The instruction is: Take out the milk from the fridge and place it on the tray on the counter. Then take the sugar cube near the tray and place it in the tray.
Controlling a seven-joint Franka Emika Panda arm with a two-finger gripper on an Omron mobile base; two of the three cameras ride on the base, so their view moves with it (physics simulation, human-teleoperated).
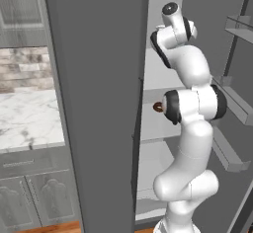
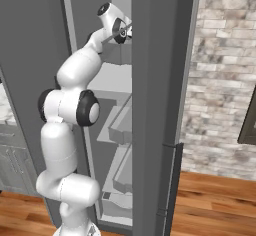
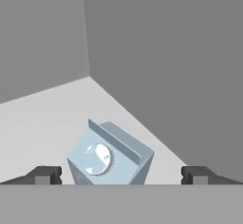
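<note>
Hand view, near to far: the gripper (image 3: 121,175) stands spread wide and holds nothing, and the milk (image 3: 110,155) sits between and just beyond its fingertips (image 3: 46,175), its lower body cut off at the bottom edge so only the pale blue gabled top and round cap show. Beyond it a pale shelf (image 3: 57,114) runs back to a corner of grey walls inside the fridge (image 1: 99,103). In the base views the arm (left view) or the fridge's door (right view) hides the gripper and carton; far to the left lies the marble counter (image 1: 27,118), cut off by the edge, under a brick wall (image 1: 24,69).
</note>
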